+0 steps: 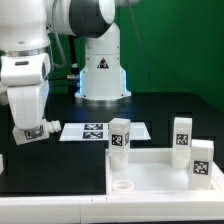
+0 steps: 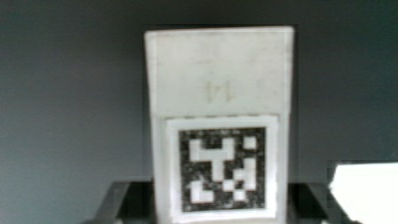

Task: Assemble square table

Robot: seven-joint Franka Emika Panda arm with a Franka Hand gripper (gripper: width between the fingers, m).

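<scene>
In the exterior view my gripper (image 1: 32, 128) hangs at the left, a little above the black table, shut on a short white leg (image 1: 34, 132) with a black-and-white tag. The wrist view shows that leg (image 2: 217, 100) filling the picture, its tag facing the camera, with the dark fingers (image 2: 134, 200) pressed against both of its sides. The white square top (image 1: 150, 172) lies at the front right with a round hole (image 1: 122, 185) near its corner. Three more tagged legs stand upright on or at it: one (image 1: 120, 135) at the back left, one (image 1: 182, 133) at the back right, one (image 1: 202, 160) at the right.
The marker board (image 1: 95, 130) lies flat between my gripper and the square top. The robot's white base (image 1: 103, 70) stands behind it in front of a green wall. A white edge (image 2: 365, 190) shows beside the held leg in the wrist view.
</scene>
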